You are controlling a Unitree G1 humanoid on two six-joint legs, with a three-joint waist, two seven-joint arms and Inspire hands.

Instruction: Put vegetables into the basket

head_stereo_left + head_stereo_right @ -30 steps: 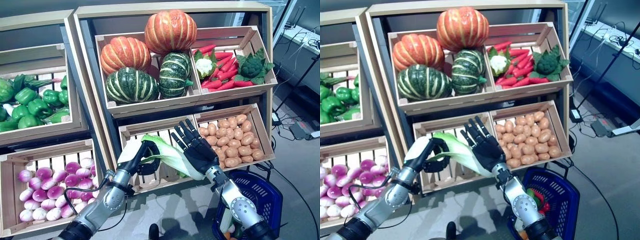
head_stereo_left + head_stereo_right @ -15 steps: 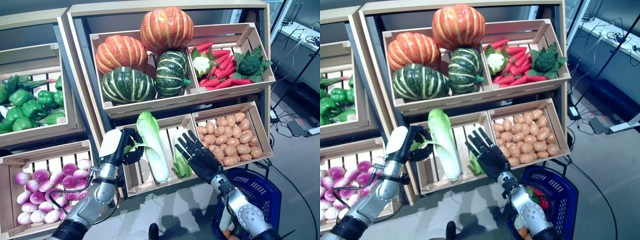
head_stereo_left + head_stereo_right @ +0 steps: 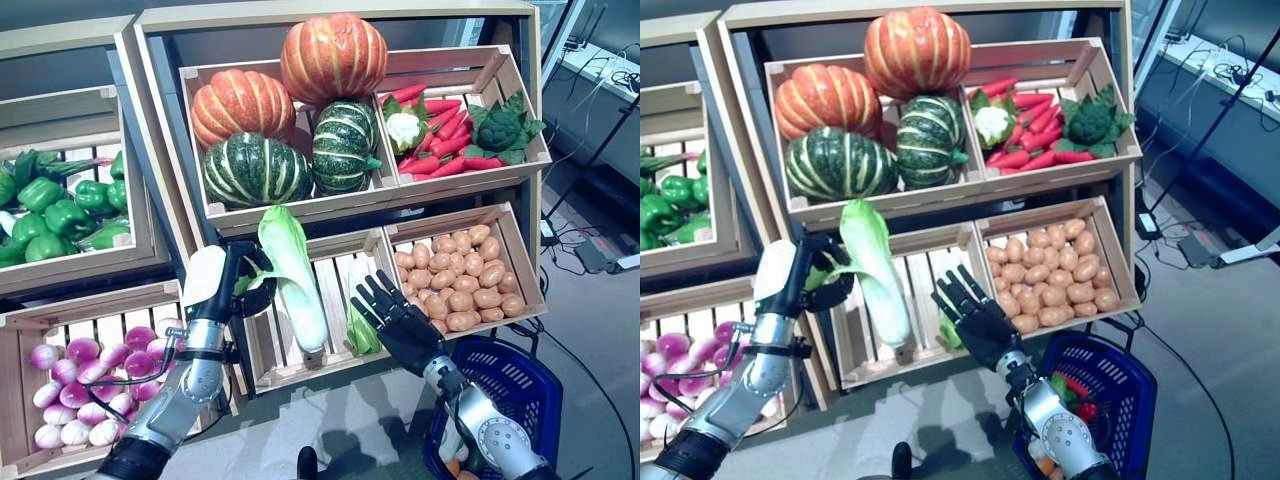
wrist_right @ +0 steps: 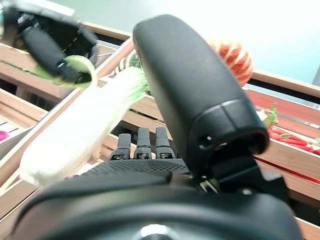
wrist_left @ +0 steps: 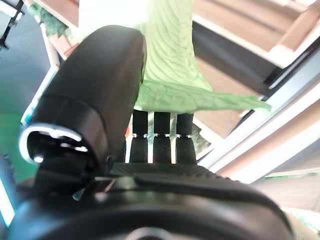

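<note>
1. We see the left hand [image 3: 243, 283] clenched around the leafy end of a napa cabbage [image 3: 293, 276], which hangs with its white stem down in front of the slatted crate [image 3: 345, 268].
2. The right hand [image 3: 400, 322] is released, fingers spread, just beside the cabbage.
3. The blue basket [image 3: 522, 390] sits on the floor at lower right; it seems to hold some produce.
4. We can read no labels or writing.
</note>
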